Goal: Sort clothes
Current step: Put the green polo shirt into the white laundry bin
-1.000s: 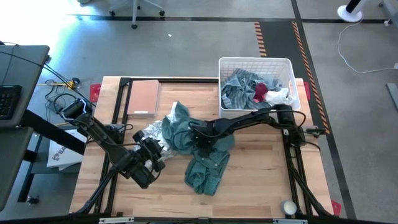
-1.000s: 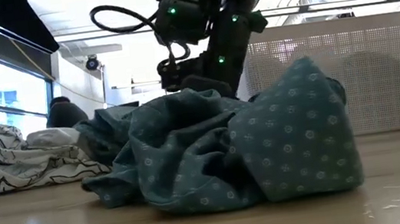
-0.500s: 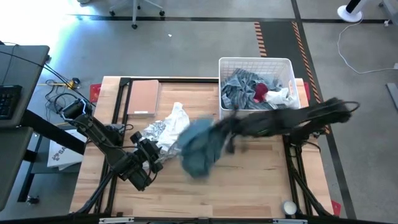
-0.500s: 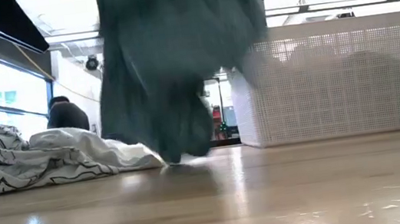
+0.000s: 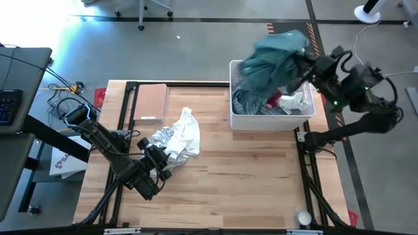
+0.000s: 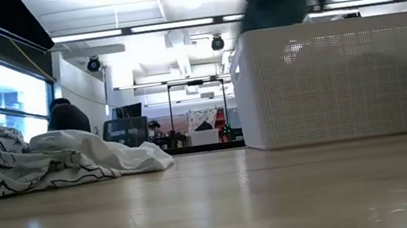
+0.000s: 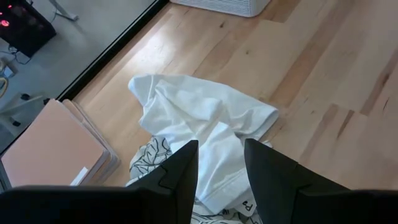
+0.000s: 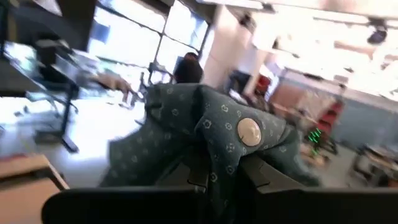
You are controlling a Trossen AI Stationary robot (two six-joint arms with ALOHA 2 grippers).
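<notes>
I am holding the right arm raised and bent back over the table's 2 o'clock corner, its right gripper (image 5: 307, 60) clamped narrow on the dark green garment (image 5: 271, 55). In the right wrist view the fingers (image 8: 198, 176) are pinching a fold of that dotted fabric with a white button showing. The garment is hanging in the air over the white basket (image 5: 236, 117), spilling toward its 12 o'clock rim, above the blue-grey striped clothes (image 5: 247, 98) lying inside.

I am holding the left arm still at the table's 8 o'clock side, stretched above the wood. The left gripper (image 7: 221, 165) is standing spread, holding nothing, its fingertips well above the white patterned garment (image 5: 176, 138), which is lying crumpled left of the table's middle beside a tan folder (image 5: 150, 101).
</notes>
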